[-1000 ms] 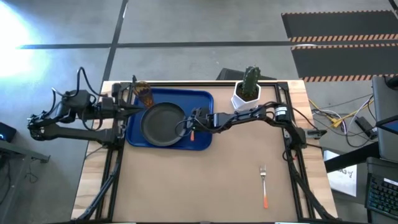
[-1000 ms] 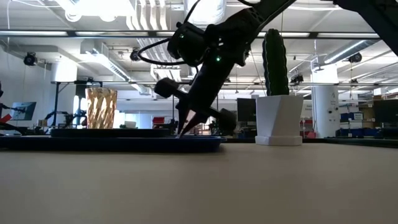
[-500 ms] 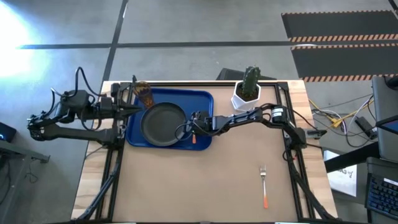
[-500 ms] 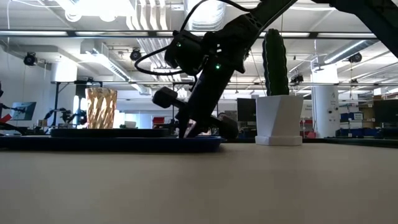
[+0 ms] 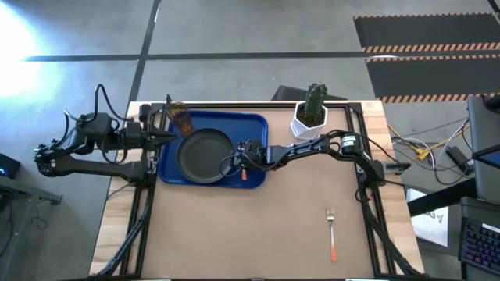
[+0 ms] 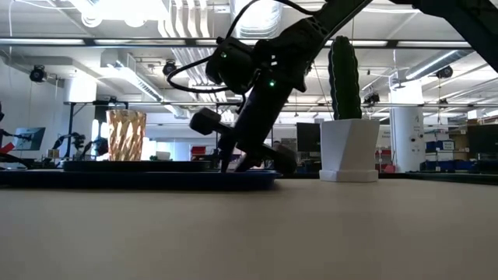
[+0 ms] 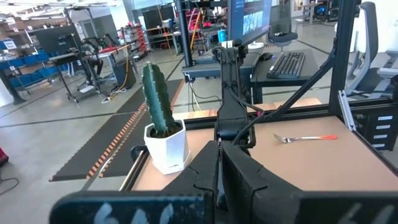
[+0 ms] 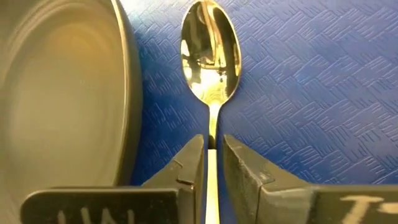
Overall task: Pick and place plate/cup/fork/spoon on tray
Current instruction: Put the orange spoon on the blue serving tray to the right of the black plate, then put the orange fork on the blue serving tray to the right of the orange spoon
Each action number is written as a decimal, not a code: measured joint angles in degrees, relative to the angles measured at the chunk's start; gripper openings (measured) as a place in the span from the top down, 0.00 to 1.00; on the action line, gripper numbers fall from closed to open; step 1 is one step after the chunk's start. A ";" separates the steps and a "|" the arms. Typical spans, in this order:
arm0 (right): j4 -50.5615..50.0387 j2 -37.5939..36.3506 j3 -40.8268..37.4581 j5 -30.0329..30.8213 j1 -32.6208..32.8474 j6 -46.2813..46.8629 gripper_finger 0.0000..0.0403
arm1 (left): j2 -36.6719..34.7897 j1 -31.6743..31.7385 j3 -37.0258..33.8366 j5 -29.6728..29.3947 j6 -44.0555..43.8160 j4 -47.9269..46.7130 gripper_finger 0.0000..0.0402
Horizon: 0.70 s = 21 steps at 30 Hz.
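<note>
**Polished spoon laid on the tray, fork left to fetch**

Gold and mirror-bright, the spoon lies flat on the blue tray, its oval bowl just beside the raised rim of the dark plate. The right gripper has its two fingers drawn in close on either side of the thin neck behind the bowl; they look to be pinching it or only just slack, and I cannot tell which. In the high view the orange-red handle shows at that gripper, near the tray's front edge.

By my judgement the spoon is light and stiff, and its polished metal is slippery, so the narrow neck or the plastic handle gives the surest hold, with the fingers across the width. Lying so flat, it leaves little room for fingertips beneath it.

The fork lies well apart on the bare bench, tines pointing away from the front edge. It should handle the same way: light, rigid, low-lying, best taken across the handle.

On the tray's far left corner stands the amber cup. The left gripper waits beside it at the tray's left edge; its fingers look closed and empty in the wrist view. A potted cactus stands to the right of the tray.
</note>
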 joint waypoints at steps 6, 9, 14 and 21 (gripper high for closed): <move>-0.53 -1.42 1.07 0.74 -0.25 -4.14 0.83 | 0.00 0.01 0.00 0.00 -0.09 -0.02 1.00; -0.71 -3.65 3.42 1.79 -0.63 -9.33 0.82 | 0.00 0.02 0.00 0.00 -0.08 -0.17 1.00; -6.16 -7.32 10.51 0.58 -0.87 -20.59 0.80 | -0.02 0.00 -0.02 0.00 -0.13 -1.76 1.00; -40.77 -9.73 29.86 -10.48 1.04 -23.85 0.82 | -1.09 -0.01 -0.02 0.00 -0.11 -1.75 1.00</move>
